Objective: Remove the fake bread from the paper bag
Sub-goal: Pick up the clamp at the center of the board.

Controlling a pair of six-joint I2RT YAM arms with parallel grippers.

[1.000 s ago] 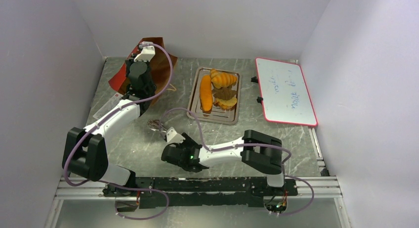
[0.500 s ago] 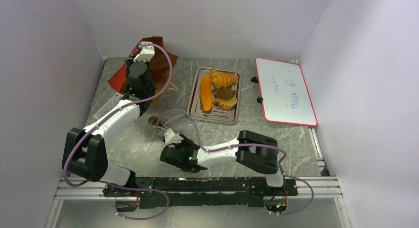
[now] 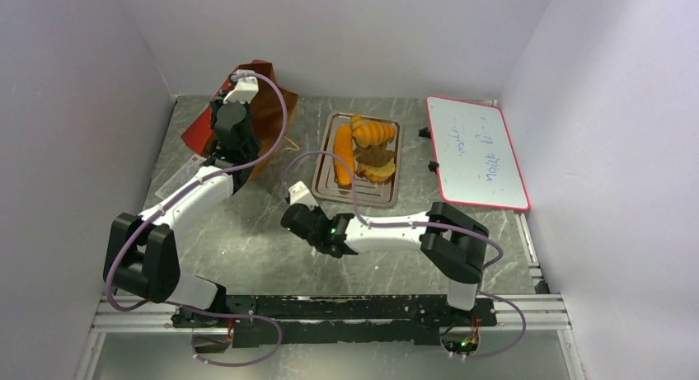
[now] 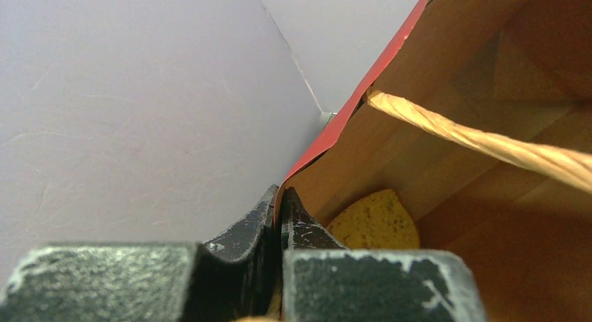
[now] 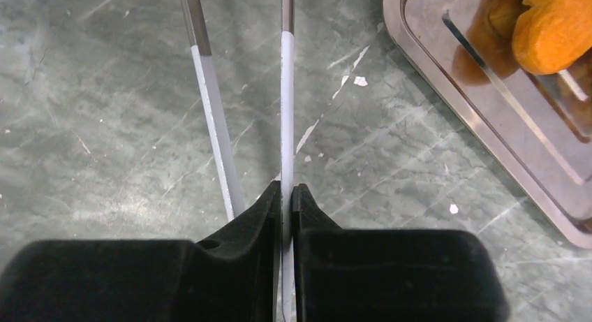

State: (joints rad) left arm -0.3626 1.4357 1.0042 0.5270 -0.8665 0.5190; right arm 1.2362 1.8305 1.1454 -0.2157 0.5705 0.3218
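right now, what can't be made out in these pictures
- How much is left inside the paper bag: top view, the left arm covers the opening; left wrist view shows one yellow piece, partly behind the left gripper.
- Whiteboard writing: top view, too small.
- Far ends of the pale strips at the right gripper: right wrist view, cut off by the top edge.
- Tray: right wrist view, cut off at the right edge.

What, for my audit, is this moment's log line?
left gripper: shut on paper bag rim | right gripper: shut on thin white strip | fake bread: one in bag, others on tray
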